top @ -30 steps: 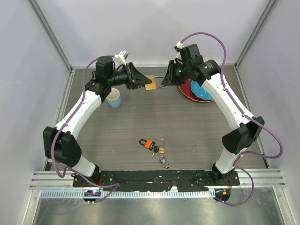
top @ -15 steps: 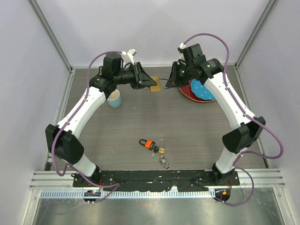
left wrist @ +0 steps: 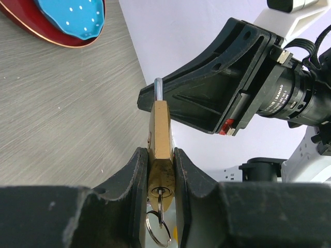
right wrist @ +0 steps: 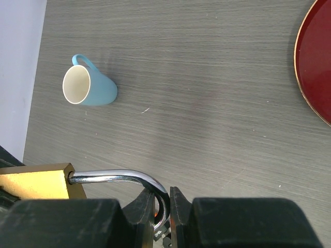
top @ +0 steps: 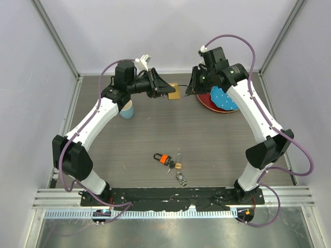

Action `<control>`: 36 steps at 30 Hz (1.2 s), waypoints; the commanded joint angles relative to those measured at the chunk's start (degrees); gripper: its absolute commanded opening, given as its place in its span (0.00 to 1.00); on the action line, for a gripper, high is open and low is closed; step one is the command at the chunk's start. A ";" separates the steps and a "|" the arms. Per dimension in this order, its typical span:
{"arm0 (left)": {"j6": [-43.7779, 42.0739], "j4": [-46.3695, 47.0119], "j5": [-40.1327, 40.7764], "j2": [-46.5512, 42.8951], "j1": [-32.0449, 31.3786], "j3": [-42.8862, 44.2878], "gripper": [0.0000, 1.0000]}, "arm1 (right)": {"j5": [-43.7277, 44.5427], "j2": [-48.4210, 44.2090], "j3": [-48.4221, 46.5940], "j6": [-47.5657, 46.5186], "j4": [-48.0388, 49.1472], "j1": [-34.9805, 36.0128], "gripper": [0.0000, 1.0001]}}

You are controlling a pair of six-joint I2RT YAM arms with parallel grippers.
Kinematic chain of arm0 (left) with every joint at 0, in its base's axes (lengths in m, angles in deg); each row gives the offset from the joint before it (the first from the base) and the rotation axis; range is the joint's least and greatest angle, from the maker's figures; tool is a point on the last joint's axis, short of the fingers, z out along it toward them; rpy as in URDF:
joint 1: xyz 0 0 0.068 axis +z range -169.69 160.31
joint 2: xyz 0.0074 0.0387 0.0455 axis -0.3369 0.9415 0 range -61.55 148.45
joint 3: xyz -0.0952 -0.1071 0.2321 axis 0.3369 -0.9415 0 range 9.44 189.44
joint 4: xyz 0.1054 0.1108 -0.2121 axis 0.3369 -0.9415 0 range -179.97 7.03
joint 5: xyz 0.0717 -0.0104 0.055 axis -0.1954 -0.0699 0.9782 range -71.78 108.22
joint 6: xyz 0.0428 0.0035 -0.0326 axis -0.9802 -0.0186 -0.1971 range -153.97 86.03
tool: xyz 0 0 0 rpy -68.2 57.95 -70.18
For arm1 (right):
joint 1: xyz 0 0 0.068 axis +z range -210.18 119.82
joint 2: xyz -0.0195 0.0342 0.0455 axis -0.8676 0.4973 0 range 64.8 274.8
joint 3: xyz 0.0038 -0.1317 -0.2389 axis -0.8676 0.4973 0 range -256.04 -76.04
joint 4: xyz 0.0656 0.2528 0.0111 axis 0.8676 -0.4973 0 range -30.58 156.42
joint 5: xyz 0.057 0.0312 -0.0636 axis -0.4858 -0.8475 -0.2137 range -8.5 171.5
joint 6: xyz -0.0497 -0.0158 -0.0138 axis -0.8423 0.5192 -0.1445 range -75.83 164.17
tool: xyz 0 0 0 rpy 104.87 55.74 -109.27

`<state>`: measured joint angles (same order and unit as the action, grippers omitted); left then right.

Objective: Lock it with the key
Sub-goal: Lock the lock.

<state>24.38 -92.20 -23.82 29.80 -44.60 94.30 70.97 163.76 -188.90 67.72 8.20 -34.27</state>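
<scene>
The big brass padlock (top: 174, 92) hangs in the air at the back of the table, between both grippers. My left gripper (top: 167, 91) is shut on its brass body (left wrist: 161, 129), and a silver key with a ring sits in the keyhole (left wrist: 161, 191). My right gripper (top: 187, 91) is shut on the silver shackle (right wrist: 119, 177), and the brass body (right wrist: 36, 181) shows at the left. An orange and black padlock with a black shackle lies on the table near the front. No gripper is near it.
A tiny brass padlock (top: 177, 165) with a silver keychain lies beside the orange and black padlock. A light blue mug (top: 125, 109) stands at the back left. A red plate (top: 206, 102) holding a blue piece (top: 222, 98) sits at the back right, under the right arm.
Both grippers and the padlock between them have shifted a little to the right. The left arm has moved only a little to the right. The padlocks on the table have not moved.
</scene>
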 commanded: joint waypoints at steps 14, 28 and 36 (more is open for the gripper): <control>-2.72 6.77 -3.48 0.05 -5.85 2.41 0.00 | -10.04 -2.28 -5.10 3.43 4.16 2.74 0.01; 9.33 24.35 -5.42 2.60 -6.82 1.36 0.00 | -8.99 -1.66 -5.35 3.17 4.96 3.88 0.01; 1.61 15.05 -3.84 4.01 -7.44 2.68 0.00 | -13.82 -0.43 -8.87 4.92 4.60 3.88 0.02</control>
<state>28.25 -82.76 -24.63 33.19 -46.43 93.89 75.65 163.74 -192.84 67.24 3.54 -34.99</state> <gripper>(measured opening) 0.248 0.195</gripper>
